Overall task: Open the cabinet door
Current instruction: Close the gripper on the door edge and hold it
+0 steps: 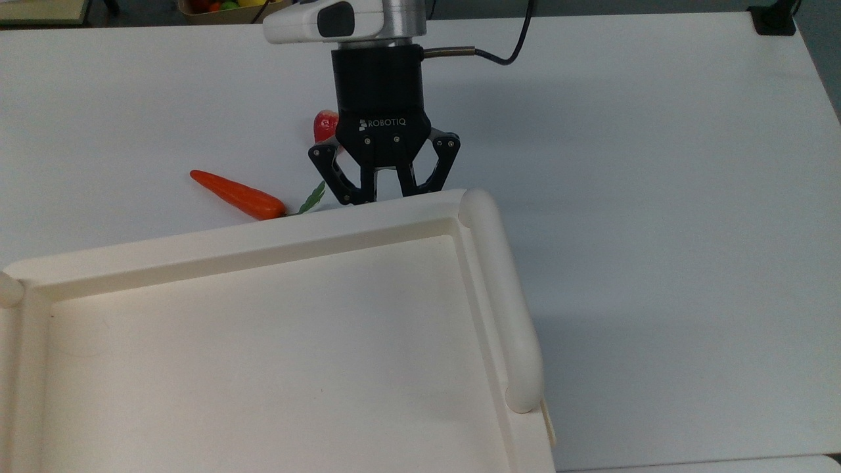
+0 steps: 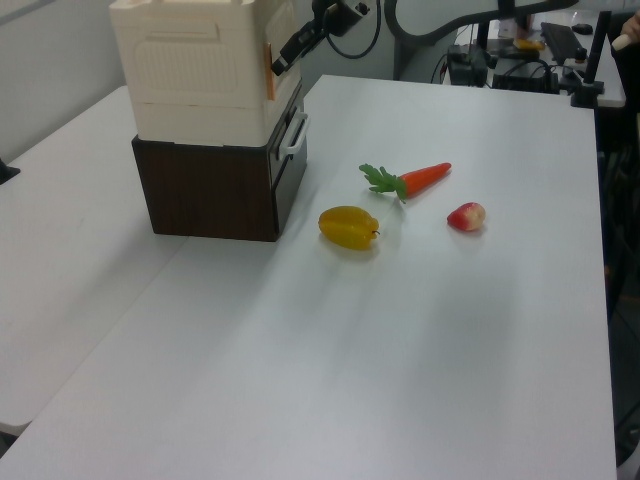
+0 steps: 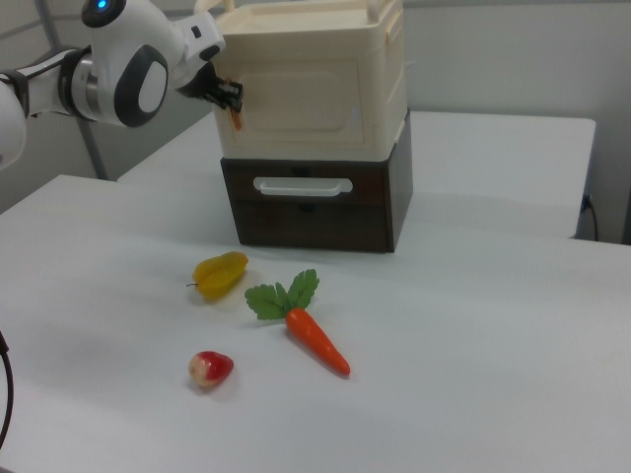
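My gripper (image 1: pixel 387 194) sits at the front face of the cream cabinet (image 3: pixel 325 89), up near its top rim, and in the top view my two fingers are drawn in close together, their tips dipping out of sight behind the cabinet's front rail. In the right view my fingertips (image 3: pixel 233 108) meet the cabinet door (image 3: pixel 301 99) at its tan edge on the right view's left side, so I appear to be closing on that edge, though the contact itself is too small to be sure of. The cabinet door lies flat against the cabinet front, above the dark brown drawer unit (image 3: pixel 315 202) with its pale handle (image 3: pixel 302 184). On the white table (image 3: pixel 473 355) before the cabinet lie a carrot (image 3: pixel 314 337), a yellow fruit (image 3: pixel 221 273) and a small red fruit (image 3: pixel 211 368), all well apart from my fingers.
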